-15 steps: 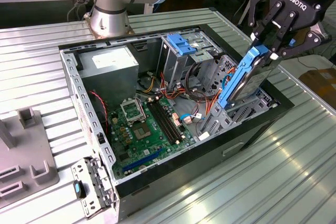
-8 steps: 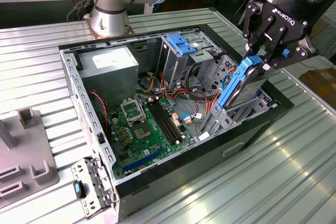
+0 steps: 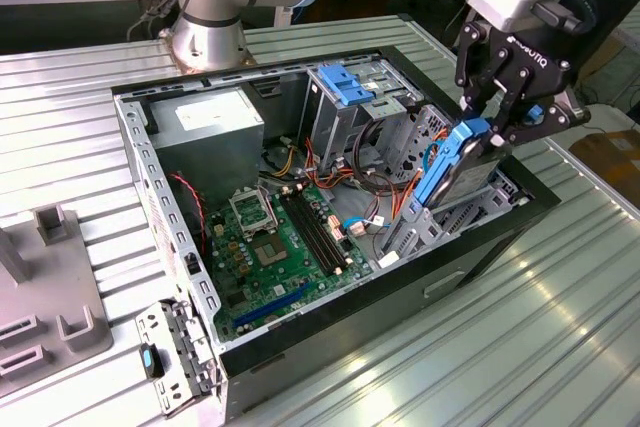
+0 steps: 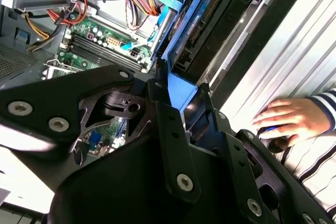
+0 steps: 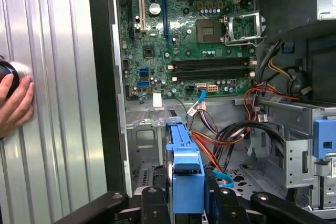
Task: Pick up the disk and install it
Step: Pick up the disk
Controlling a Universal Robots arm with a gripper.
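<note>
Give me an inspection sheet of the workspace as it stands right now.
Surface: ribbed metal table carrying the open computer case.
Job's things: disk held on edge, lower end inside the case at the exterior view's right; whether it is seated cannot be told.
Clutter: grey fixture block on the table at the exterior view's left.
Grippers: gripper shut on the disk.
Cables: red, orange and yellow leads loose between motherboard and drive cage; a blue cable near the bay.
Surroundings: a person's hand on the table beside the case.
</note>
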